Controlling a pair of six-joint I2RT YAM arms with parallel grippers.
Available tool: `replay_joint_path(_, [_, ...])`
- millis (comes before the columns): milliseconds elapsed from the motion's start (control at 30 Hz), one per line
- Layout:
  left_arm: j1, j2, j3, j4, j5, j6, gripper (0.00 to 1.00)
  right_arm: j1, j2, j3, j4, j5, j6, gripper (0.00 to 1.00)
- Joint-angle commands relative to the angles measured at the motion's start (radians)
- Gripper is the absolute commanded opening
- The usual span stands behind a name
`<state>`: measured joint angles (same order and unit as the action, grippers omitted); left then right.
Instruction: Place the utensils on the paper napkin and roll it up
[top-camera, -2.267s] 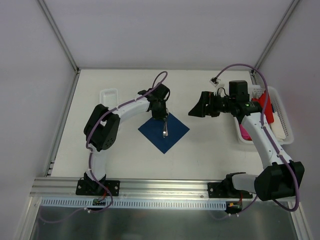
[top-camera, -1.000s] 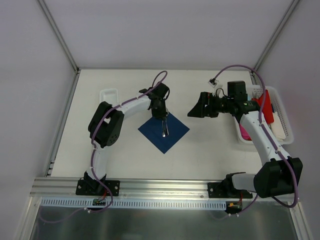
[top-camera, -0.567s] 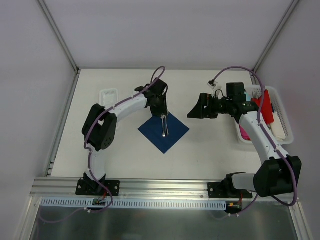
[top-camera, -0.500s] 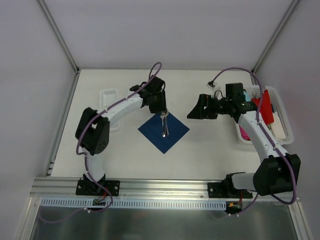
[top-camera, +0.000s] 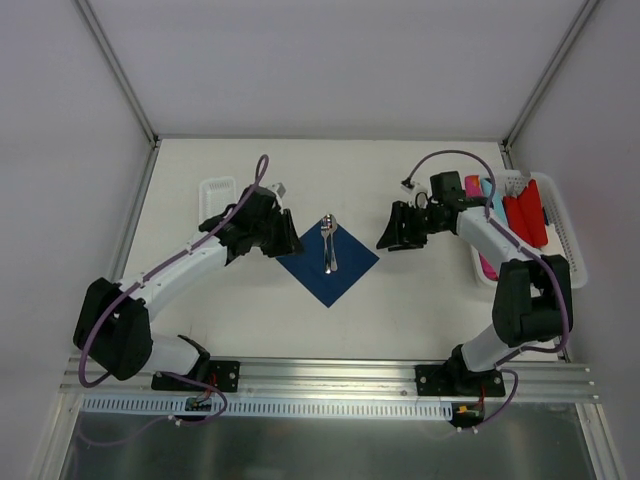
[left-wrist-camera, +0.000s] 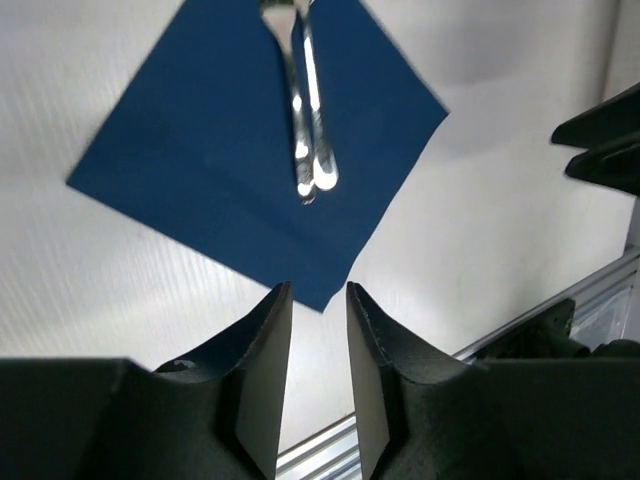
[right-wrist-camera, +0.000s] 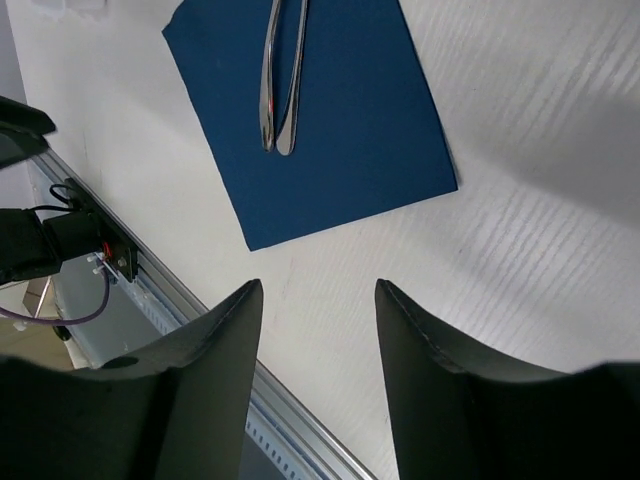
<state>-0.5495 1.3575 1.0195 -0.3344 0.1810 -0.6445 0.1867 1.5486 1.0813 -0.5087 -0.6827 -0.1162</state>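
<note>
Utensils (top-camera: 328, 248) and paper napkin (top-camera: 308, 265) both rested on the white desk (top-camera: 400, 310), the widest thing in view, walled on three sides by pale panels. Over it reached the left arm (top-camera: 180, 275), stretched low from its base toward the middle, and the right arm (top-camera: 520, 290), doubled back from the right side. A long white tray (top-camera: 573, 250) stood along the desk's right edge with red, pink and turquoise plastic pieces (top-camera: 525, 215) in it, and a small white tray (top-camera: 218, 186) lay near the far left. The paper napkin, a dark navy square turned corner-on like a diamond, lay flat and unrolled at the middle of the desk, between the two claws. The left claw (left-wrist-camera: 316, 290) sat just beside the napkin's left corner, its fingers parted by only a narrow slot. Nothing was between them, and in the left wrist view one corner of the napkin showed just beyond the tips. Those tips did not touch the desk. The right claw (right-wrist-camera: 318, 285) hung to the right of the napkin, apart from it. Its fingers were spread wider than the left's and were likewise empty, with bare desk showing through the gap. The utensils, two slim shiny silver pieces, lay side by side on the napkin's far half, their handles pointing toward the near corner with the ends touching, their heads at the far corner. Neither claw touched them.
</note>
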Motion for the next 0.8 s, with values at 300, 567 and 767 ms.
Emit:
replay_joint_path(300, [0.002,-0.070,-0.161,0.144,0.098,-0.044,0.30,0.359,-0.126,-0.139,0.096,0.212,-0.333,0.44])
replay_joint_path(567, [0.118,-0.132,-0.154,0.156,0.219,-0.102,0.35,0.631,-0.145,-0.178,0.122,0.457,-0.545,0.44])
replay_joint_path(767, [0.253,-0.212,-0.164,0.156,0.297,-0.116,0.43,0.738,-0.064,-0.195,0.214,0.502,-0.574,0.44])
